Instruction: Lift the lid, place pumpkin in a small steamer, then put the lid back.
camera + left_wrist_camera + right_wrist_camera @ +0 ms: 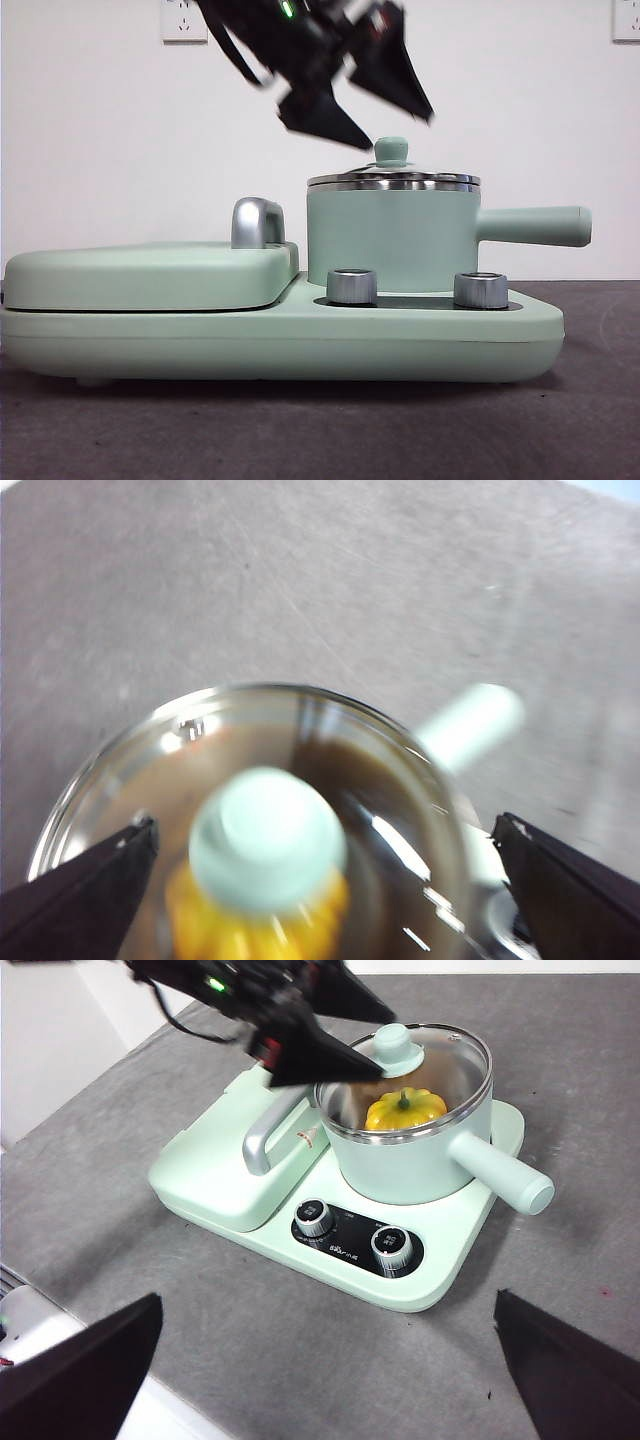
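Lid (393, 178) sits on small steamer (390, 238), pumpkin (404, 1109) inside

left tool (385, 118) hovers open above lid (393, 176) on small steamer (392, 238).

The light is bright and even. The left wrist view is blurry, and white glare streaks the lid (380, 820). The left tool (370, 110) looks smeared in the front view.

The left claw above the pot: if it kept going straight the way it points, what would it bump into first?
Most likely the lid's mint-green knob, which sits between the open left claw jaws, directly below. Depth is blurry, so that is a judgement.
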{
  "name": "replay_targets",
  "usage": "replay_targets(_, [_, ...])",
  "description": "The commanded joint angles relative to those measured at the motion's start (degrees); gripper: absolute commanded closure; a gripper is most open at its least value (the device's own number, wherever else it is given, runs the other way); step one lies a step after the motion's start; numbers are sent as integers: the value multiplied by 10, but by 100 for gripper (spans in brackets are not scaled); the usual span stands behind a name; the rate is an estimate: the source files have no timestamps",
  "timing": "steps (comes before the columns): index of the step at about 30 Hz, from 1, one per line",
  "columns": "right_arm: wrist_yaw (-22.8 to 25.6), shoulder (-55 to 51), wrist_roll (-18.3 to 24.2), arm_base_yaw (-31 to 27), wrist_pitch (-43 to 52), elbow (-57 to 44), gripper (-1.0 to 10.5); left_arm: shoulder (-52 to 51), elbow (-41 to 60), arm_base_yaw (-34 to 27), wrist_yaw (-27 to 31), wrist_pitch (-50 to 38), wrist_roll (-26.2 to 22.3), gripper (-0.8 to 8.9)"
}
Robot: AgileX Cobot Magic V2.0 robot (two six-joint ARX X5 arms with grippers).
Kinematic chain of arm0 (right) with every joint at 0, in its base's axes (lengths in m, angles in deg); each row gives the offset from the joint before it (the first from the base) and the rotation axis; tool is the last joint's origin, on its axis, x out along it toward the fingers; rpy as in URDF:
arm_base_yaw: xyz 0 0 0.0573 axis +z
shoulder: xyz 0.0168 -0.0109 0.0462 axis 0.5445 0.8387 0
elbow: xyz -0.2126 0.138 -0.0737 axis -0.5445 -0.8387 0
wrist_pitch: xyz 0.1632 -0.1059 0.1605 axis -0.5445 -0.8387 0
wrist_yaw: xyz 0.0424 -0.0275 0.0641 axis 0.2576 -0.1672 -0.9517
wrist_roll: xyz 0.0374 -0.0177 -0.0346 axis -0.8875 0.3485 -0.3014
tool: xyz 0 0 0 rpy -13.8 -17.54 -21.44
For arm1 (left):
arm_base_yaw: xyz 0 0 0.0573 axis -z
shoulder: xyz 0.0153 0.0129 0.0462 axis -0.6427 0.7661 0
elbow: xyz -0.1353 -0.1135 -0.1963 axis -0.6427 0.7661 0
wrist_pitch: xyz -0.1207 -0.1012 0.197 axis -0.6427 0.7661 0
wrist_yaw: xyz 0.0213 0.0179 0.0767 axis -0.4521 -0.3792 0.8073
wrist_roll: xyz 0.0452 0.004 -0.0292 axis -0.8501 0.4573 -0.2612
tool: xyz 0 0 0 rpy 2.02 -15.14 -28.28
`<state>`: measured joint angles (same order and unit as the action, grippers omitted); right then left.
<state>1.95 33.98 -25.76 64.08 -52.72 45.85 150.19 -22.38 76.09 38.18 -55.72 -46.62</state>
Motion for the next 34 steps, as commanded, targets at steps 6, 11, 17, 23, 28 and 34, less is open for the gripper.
replay_targets(6, [-26, 1, -6, 4, 6, 4, 418, -133, -26, -2, 0, 185, 53, 257])
replay_targets(11, [-42, 1, -6, 4, 6, 4, 418, -226, -25, -3, 0, 309, 60, 257])
replay_targets(17, [-45, 1, -6, 4, 17, 4, 418, -334, -21, -16, 0, 435, 62, 258])
replay_targets(23, [-45, 1, -6, 4, 42, 4, 418, -455, 29, -43, 1, 477, 79, 274])
replay_targets(28, [-45, 1, -6, 4, 45, 4, 418, -581, 118, -68, 3, 435, 111, 357])
replay_targets(34, [-45, 1, -6, 4, 45, 4, 418, -704, 235, -82, 33, 389, 152, 357])
